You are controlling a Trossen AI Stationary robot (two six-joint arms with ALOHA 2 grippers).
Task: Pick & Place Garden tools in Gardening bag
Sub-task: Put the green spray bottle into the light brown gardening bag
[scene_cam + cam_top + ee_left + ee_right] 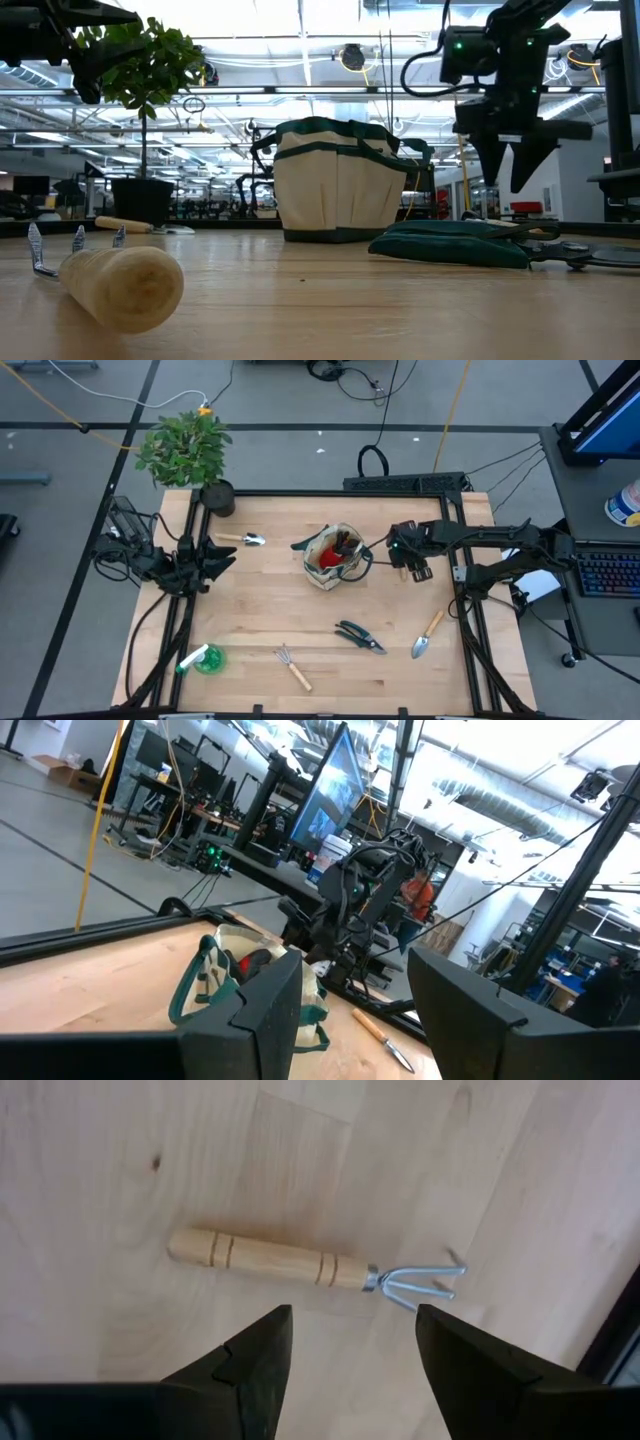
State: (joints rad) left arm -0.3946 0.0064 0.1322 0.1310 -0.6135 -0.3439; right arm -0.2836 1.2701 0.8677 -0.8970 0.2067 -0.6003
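Wooden-handled rake (305,1267) sits right under your right end effector (352,1342), partly open and empty. You'd drop, grip the handle, then head for the bag (333,557).

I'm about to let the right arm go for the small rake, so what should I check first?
1. Right gripper open, nothing in it: ok.
2. Small rake lies flat on the table, free of other tools: ok.
3. Handle crosses the gap between the fingers: not ok; it runs along the closing line, so the wrist likely needs turning.
4. Gardening bag upright with its mouth open: ok.
5. Left gripper waits at the table's left side, out of the way: ok.
6. Room left in the bag for the rake: cannot tell.
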